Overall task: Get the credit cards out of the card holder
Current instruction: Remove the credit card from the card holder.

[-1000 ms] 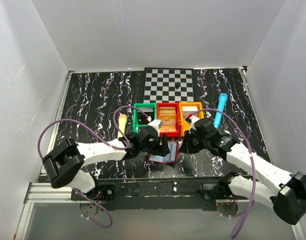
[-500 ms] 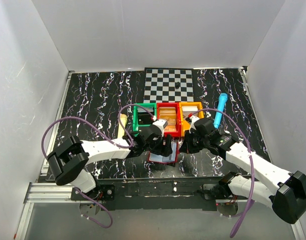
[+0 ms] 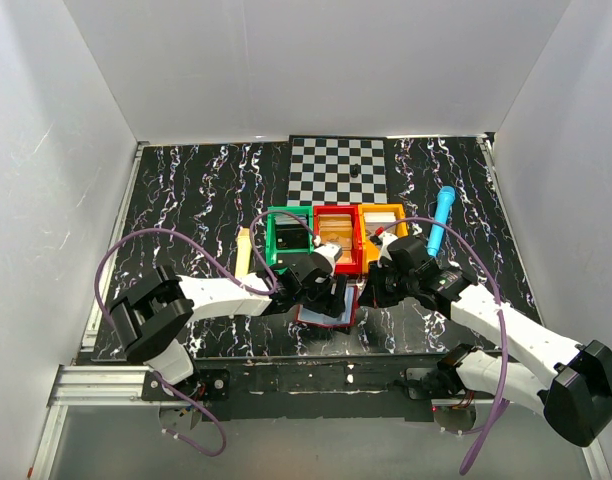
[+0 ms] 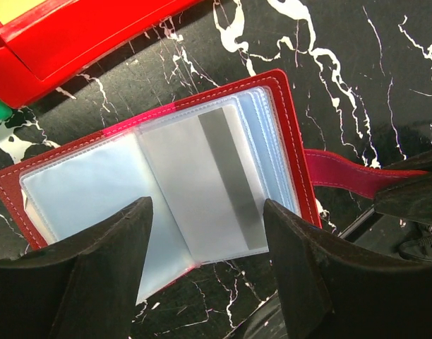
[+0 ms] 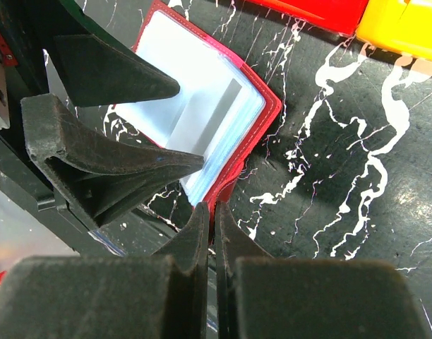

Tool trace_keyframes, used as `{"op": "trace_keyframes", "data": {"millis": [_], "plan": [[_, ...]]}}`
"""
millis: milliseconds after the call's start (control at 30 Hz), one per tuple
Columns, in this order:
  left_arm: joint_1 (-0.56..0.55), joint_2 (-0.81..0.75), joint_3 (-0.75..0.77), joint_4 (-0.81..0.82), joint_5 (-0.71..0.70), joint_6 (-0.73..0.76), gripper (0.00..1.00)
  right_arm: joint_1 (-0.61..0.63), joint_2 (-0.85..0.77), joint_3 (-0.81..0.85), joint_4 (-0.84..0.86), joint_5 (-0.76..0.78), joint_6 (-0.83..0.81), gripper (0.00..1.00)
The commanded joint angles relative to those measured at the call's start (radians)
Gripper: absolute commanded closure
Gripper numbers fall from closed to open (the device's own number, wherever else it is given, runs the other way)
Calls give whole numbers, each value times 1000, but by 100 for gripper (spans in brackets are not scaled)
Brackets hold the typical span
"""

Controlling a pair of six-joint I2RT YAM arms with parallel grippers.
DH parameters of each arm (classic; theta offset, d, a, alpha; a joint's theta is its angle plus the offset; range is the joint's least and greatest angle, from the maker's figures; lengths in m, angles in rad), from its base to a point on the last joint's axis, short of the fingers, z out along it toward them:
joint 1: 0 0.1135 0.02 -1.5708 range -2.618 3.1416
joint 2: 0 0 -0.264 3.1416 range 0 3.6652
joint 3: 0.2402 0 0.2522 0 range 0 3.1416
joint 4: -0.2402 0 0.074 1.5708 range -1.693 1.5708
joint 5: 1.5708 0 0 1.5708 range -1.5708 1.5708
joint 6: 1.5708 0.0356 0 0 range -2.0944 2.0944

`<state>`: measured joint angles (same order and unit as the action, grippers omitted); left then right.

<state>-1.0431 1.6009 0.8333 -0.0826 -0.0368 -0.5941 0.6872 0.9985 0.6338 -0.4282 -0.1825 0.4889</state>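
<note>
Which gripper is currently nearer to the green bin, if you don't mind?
Left. The left gripper hovers open over the card holder, close to the green bin's near right corner. The right gripper is shut at the card holder's right edge, farther from the bin.

Card holder [image 4: 96,176] near edge behind left claw [image 4: 207,233] — strap [image 4: 343,176] end hidden by right claw [image 5: 210,212].

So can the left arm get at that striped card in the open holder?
Probably yes. The left gripper hangs open right over the card holder, which lies spread open, only a clear sleeve covering the striped card. The right gripper seems to pin the strap.
</note>
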Motion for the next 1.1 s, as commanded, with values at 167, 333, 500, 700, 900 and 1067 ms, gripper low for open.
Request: {"op": "trace_keyframes", "data": {"millis": [167, 333, 500, 700, 900, 1067], "plan": [[-8, -4, 36, -29, -38, 10, 39, -3, -15, 40, -7, -8, -18, 99], [-8, -30, 20, -34, -63, 5, 38, -3, -21, 35, -7, -8, -18, 99], [-8, -51, -17, -46, -100, -6, 38, -3, -26, 33, -10, -6, -18, 99], [-20, -209, -175, 147, -107, 48, 33, -3, -34, 35, -15, -8, -19, 99], [-47, -344, -336, 332, -92, 138, 30, -3, -29, 33, -9, -21, -15, 99], [-101, -334, -375, 414, -97, 237, 30, -5, -23, 40, -4, -34, -9, 99]]}}
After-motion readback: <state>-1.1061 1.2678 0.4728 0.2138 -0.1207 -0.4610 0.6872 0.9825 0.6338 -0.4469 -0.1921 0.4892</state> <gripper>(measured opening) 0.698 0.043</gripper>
